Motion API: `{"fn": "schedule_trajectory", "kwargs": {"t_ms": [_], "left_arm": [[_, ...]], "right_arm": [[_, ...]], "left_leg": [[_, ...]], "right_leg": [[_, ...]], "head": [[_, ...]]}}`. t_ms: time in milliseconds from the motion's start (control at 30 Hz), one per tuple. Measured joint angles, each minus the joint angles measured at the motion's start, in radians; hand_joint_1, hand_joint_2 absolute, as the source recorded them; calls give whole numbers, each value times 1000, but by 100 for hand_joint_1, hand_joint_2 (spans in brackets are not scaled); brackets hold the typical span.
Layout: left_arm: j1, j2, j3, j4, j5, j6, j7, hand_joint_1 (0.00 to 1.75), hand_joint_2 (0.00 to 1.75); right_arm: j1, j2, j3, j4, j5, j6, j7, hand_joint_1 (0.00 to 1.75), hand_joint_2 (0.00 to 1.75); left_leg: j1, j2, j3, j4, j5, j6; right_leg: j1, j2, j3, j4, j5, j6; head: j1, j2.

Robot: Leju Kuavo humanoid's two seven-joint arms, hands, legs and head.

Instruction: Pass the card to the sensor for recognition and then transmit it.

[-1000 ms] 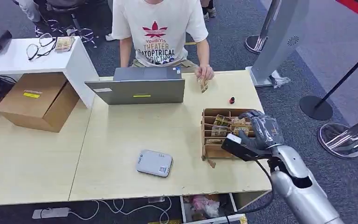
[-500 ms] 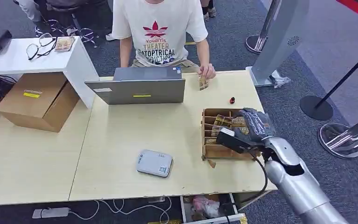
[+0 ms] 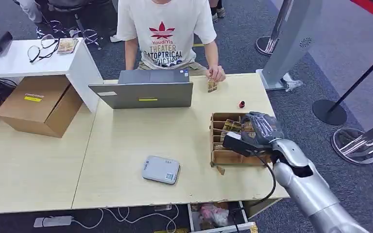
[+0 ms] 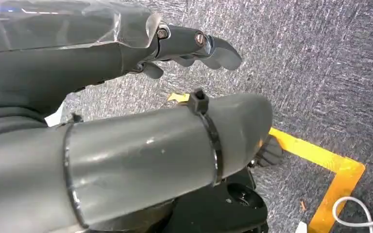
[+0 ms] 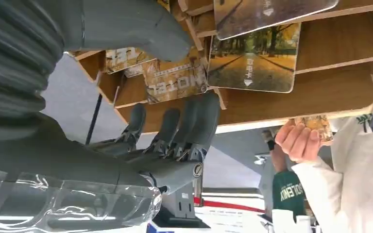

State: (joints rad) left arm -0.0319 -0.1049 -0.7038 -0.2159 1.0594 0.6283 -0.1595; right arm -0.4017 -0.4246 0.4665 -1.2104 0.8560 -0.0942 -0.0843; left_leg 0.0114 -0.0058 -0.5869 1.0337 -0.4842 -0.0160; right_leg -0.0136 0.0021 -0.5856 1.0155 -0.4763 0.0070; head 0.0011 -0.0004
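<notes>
Beside the grey right hand point(image 3: 262, 130), a brown wooden box point(image 3: 219, 156) is showing yellow-and-brown printed cards point(image 5: 252, 58); beyond it, a person's white shirt point(image 3: 162, 29) is bearing red lettering.

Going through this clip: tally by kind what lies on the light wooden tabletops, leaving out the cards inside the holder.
Laptop: 1
Grey sensor pad: 1
Wooden card holder: 1
Cardboard box: 1
Small red and black object: 1
Card at the person's hand: 1
Small brown scrap: 1
Total: 7
</notes>
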Motion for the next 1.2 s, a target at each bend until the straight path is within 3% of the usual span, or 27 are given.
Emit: {"fn": "schedule_trajectory", "kwargs": {"t_ms": [233,633,900,1100,1200], "left_arm": [[0,2,-10,0,-2,1,0,0,0],[-3,8,-32,0,-19,6,40,0,0],[-4,14,-44,0,-24,6,55,0,0],[-5,17,-50,0,-28,6,67,0,0],[-5,18,-51,0,-29,6,67,0,0]], "right_arm": [[1,0,0,-8,-10,-1,0,89,175],[54,-27,-38,-109,-4,-17,19,105,175],[81,-50,-55,-139,2,-15,20,91,175],[93,-55,-55,-139,3,-11,20,91,175],[95,-55,-55,-138,3,-8,20,99,175]], "left_leg": [[0,0,0,0,0,0],[0,0,0,0,0,0],[0,0,0,0,0,0],[0,0,0,0,0,0],[0,0,0,0,0,0]], "right_leg": [[0,0,0,0,0,0],[0,0,0,0,0,0],[0,0,0,0,0,0],[0,0,0,0,0,0],[0,0,0,0,0,0]], "head": [[0,0],[0,0],[0,0],[0,0],[0,0]]}}
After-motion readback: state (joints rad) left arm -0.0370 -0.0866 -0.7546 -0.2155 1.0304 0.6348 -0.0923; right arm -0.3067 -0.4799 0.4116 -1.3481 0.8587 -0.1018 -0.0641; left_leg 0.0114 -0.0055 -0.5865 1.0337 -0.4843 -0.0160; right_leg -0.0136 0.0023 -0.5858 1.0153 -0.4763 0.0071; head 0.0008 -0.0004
